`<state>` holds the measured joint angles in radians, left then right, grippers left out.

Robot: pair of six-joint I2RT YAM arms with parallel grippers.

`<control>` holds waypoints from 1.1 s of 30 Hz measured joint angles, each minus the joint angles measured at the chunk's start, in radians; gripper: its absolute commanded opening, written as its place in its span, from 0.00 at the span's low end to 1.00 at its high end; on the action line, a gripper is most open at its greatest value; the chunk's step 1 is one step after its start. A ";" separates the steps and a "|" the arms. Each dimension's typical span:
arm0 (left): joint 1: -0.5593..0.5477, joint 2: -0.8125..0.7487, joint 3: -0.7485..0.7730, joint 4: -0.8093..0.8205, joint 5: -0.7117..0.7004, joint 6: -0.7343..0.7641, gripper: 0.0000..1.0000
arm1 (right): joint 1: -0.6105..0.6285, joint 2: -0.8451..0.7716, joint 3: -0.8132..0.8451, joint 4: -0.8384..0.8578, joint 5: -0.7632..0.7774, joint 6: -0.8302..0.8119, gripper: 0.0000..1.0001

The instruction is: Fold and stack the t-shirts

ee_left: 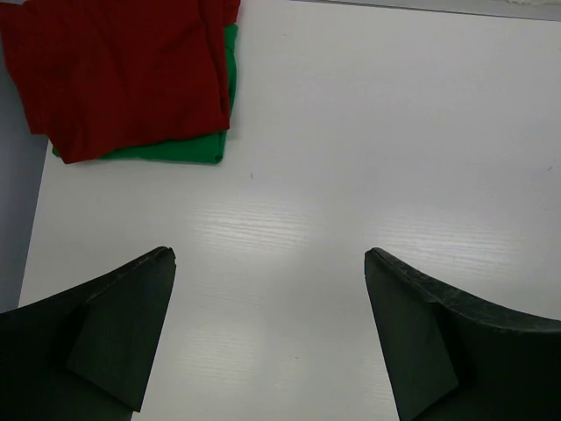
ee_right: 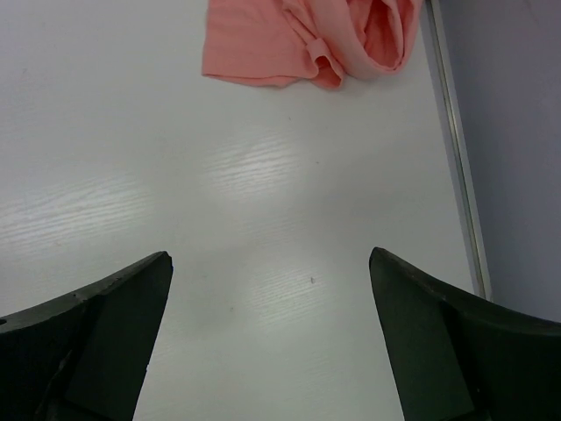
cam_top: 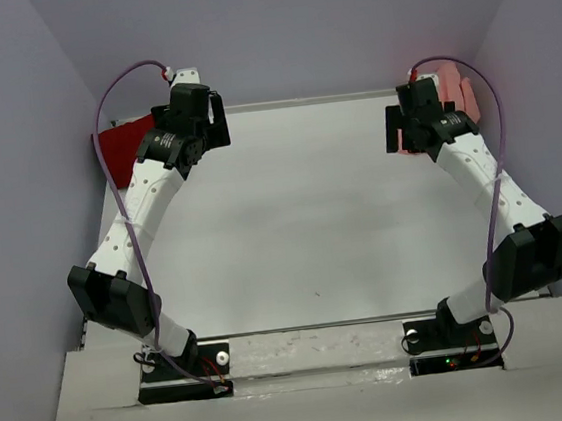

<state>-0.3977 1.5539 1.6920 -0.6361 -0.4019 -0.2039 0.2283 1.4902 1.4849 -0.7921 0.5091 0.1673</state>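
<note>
Salmon-pink t-shirt [ee_right: 298, 44], rumpled, at the far right corner of the worktop [cam_top: 312, 217]; dark red t-shirt [ee_left: 123, 70] folded on top of the green t-shirt [ee_left: 175, 151] at the far left corner. Right gripper [ee_right: 269, 253] near the pink shirt, jaws spread wide, holding nothing; left gripper [ee_left: 267, 252] near the stack, likewise wide apart and empty

Robot lab test cell. Bare white table [cam_top: 313, 227] boxed in by plain lavender walls [cam_top: 13, 148]; left arm [cam_top: 144, 200] and right arm [cam_top: 483, 174] bolted on black base plates [cam_top: 183, 374] at its near edge, purple cables [cam_top: 108, 98] exposed.
</note>
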 measured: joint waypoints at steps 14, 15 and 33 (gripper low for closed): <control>-0.013 0.000 -0.002 0.012 0.001 -0.005 0.99 | -0.032 0.327 0.203 0.062 -0.035 -0.032 0.69; -0.014 0.000 -0.002 0.013 0.001 -0.005 0.99 | -0.045 0.354 0.217 0.068 -0.054 -0.032 0.69; -0.020 0.001 -0.013 0.036 0.007 -0.008 0.99 | -0.136 0.669 0.294 0.141 -0.280 -0.060 0.69</control>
<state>-0.4175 1.5547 1.6794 -0.6003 -0.3946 -0.2119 0.0925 2.1590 1.7786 -0.6514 0.2291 0.1074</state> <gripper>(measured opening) 0.989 0.689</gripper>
